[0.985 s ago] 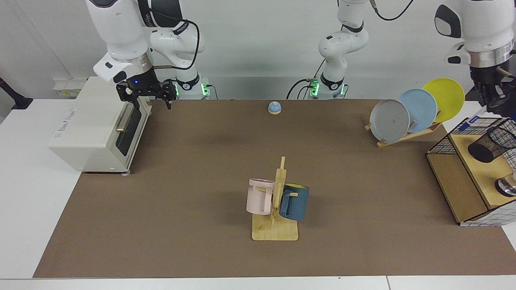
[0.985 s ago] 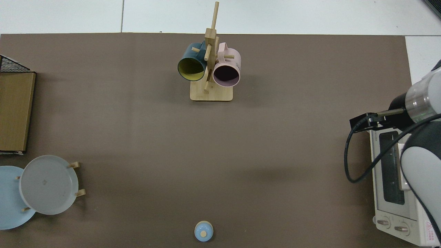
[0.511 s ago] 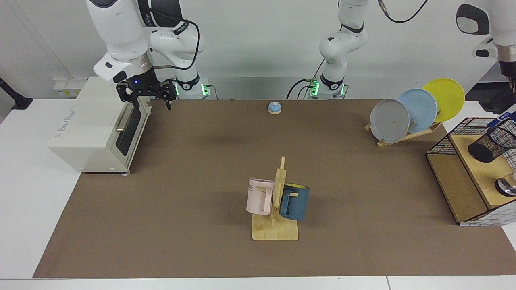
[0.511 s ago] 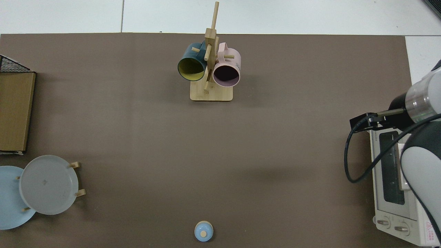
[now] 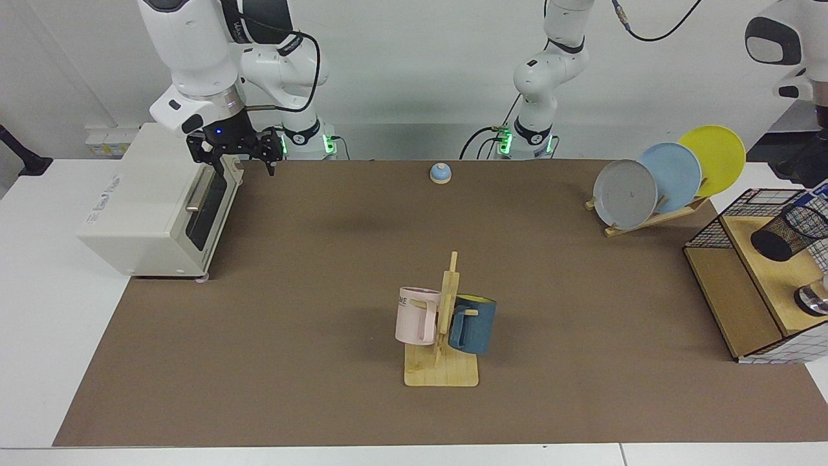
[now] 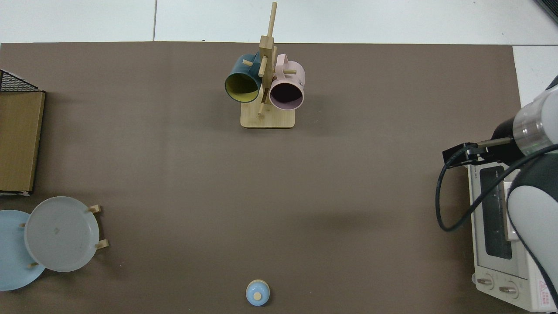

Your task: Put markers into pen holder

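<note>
My right gripper [image 5: 249,162] waits open over toaster oven [image 5: 155,204]. Left gripper [image 5: 805,169], 12 o'clock of pen holder [image 5: 786,231]; state: can't tell.

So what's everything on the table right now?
toaster oven: one, white, mat's edge under the right arm
bell: one, blue, far side middle
plates: three, grey, blue, yellow, upright in a wooden rack
mugs: two, pink and dark blue, hung on a wooden mug tree
wooden box: one, wire-grid sides, near the left arm
pen holder: one, black mesh, on the box
marker: one, white and blue, apparently at the holder's mouth, mostly hidden
metal object: one, shiny, on the box
right gripper: waits over the toaster oven
left gripper: above the pen holder, partly out of view
</note>
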`<state>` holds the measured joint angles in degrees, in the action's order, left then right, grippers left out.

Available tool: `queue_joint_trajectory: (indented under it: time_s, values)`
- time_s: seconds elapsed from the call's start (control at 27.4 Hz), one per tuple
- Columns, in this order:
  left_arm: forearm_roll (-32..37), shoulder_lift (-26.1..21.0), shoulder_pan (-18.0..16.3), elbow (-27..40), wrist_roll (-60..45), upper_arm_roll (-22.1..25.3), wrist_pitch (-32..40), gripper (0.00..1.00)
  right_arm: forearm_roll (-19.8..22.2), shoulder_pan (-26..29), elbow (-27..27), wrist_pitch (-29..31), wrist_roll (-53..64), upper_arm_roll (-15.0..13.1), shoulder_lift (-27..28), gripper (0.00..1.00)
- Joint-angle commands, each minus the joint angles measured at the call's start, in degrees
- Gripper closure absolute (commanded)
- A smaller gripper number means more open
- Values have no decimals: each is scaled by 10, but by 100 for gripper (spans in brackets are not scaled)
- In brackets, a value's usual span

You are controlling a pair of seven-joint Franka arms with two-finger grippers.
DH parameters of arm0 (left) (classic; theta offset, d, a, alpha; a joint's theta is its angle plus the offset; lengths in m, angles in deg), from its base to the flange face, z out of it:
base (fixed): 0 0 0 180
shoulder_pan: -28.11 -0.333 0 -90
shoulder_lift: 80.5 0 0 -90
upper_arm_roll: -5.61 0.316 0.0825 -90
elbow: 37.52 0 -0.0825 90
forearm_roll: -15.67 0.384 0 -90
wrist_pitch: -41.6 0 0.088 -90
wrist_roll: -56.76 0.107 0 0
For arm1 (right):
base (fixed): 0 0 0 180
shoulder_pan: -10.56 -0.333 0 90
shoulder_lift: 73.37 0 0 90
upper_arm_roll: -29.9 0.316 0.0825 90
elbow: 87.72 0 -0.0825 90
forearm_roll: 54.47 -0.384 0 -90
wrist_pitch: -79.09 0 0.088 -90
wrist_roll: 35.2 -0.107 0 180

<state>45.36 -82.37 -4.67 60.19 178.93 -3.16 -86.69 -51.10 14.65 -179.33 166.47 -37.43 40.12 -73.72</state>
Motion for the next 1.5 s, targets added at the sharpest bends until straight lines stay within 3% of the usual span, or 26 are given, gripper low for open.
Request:
queue_joint_trajectory:
  time_s: [0.0,0.29,0.73,0.77,0.8,0.84,0.88,1.24,1.46]
  values:
    - [4,-15,-6,-15,10,-5,-12,100,-13,13,-6,1,18,7,-4,0]
    - [7,-40,-6,-17,11,-5,-45,100,-13,13,-6,1,18,7,-4,0]
    - [12,-43,-2,-17,11,-6,-48,100,-13,13,-6,1,18,7,-4,0]
    - [12,-43,-2,-17,12,-6,-49,90,-13,13,-6,1,18,7,-4,0]
    - [12,-43,-1,-17,11,-6,-48,43,-13,13,-6,1,18,7,-4,0]
    - [12,-43,0,-17,11,-6,-48,10,-13,13,-6,1,18,7,-4,0]
    - [10,-43,0,-17,9,-7,-48,0,-13,13,-6,1,18,7,-5,0]
    - [-5,-43,2,-36,-4,-19,-34,0,-13,13,-6,1,18,7,-4,0]
    - [-65,-24,3,-38,-136,-56,58,0,-13,13,-6,1,18,7,-4,0]
